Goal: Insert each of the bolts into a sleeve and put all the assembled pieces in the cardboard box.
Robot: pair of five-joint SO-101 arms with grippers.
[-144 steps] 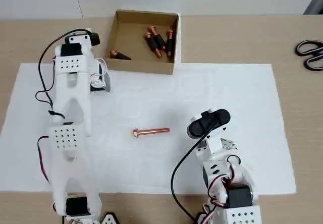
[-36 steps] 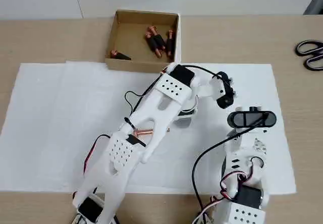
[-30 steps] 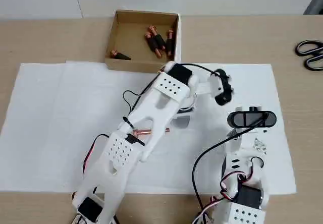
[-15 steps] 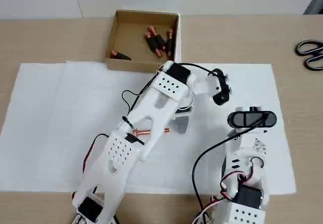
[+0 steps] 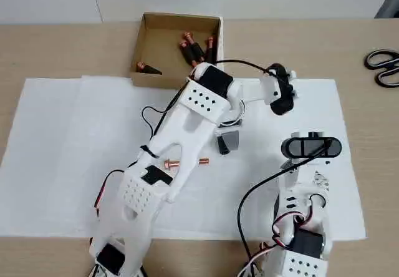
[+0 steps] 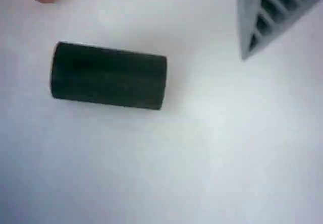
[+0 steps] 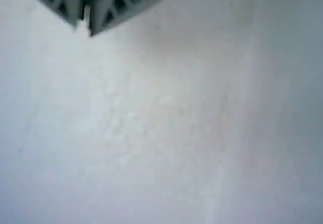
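Hovering over the black sleeve [image 6: 108,76], which lies on its side on the white sheet [image 5: 75,133], the left gripper [image 5: 225,145] is parted and holds nothing. The bolt [image 5: 186,163] rests at mid-frame, one end near the sleeve; the cardboard box [image 5: 171,80] sits at upper centre. The right gripper [image 7: 86,19] is closed and empty. Judgement: straddle the sleeve mid-length across its round flanks, keeping the bore clear for the bolt.

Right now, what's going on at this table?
The left claw hovers over a loose black sleeve on the white paper, near the bare copper bolt. The right claw sits shut over bare paper, holding nothing. Several assembled pieces already lie in the cardboard box.
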